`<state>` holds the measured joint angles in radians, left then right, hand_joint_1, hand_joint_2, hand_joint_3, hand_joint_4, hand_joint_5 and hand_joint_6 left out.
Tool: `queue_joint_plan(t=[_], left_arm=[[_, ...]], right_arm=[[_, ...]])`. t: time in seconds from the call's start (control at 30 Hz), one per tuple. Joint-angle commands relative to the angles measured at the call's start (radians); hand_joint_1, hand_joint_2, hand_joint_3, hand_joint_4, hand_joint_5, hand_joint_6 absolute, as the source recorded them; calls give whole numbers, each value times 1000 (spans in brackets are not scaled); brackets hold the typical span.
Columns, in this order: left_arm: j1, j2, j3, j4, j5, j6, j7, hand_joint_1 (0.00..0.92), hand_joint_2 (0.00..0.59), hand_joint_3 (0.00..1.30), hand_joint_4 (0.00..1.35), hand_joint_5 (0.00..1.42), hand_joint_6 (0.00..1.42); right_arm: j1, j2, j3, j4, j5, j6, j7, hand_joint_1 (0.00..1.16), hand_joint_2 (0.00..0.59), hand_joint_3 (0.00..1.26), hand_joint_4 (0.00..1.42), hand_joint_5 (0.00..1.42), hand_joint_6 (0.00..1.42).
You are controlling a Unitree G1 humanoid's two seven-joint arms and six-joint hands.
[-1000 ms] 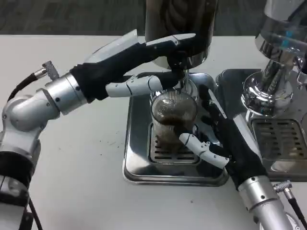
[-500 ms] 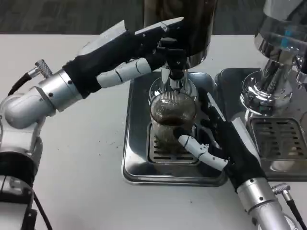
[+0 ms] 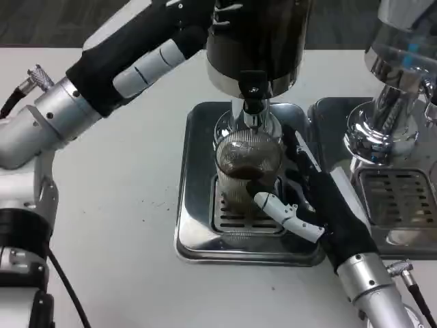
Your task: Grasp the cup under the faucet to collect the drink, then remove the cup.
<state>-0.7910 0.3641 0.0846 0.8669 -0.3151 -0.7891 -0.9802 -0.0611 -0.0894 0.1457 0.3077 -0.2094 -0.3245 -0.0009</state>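
Note:
A ribbed clear glass cup (image 3: 247, 171) with dark drink in it stands on the grate of the steel drip tray (image 3: 198, 225), right under the faucet (image 3: 252, 113) of the dark dispenser (image 3: 256, 41). My right hand (image 3: 311, 198) wraps the cup from the right, with a white finger curled round its front base. My left hand (image 3: 160, 41) is raised at the top left, up against the dispenser's side; its fingertips are hidden by the dispenser and the frame's edge.
A second chrome machine (image 3: 392, 102) with its own drip tray (image 3: 403, 205) stands at the right, close to my right forearm. White table (image 3: 116, 225) lies bare at the left and front.
My left hand has lifted up and to the left, away from the faucet lever to the dispenser's upper side. My right hand stays on the cup, which has not moved.

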Motion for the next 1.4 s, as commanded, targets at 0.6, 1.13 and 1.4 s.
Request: queue_joint_plan(t=[0.6, 1.13, 1.4], left_arm=[[294, -2, 180, -241, -46, 145, 205, 0, 131, 915, 1110, 1172, 1137], [309, 46, 121, 71, 133, 80, 250, 0, 92, 626, 636, 621, 562], [320, 51, 114, 105, 150, 58, 257, 0, 102, 628, 636, 615, 560]], right_arm=[[-11, -11, -2, 3, -3, -41, 3, 574, 246, 0, 0, 5, 82], [-22, -23, 12, 6, -34, -27, -9, 572, 241, 0, 0, 0, 72], [-45, -12, 22, 39, -58, -12, -25, 591, 225, 0, 0, 0, 65]])
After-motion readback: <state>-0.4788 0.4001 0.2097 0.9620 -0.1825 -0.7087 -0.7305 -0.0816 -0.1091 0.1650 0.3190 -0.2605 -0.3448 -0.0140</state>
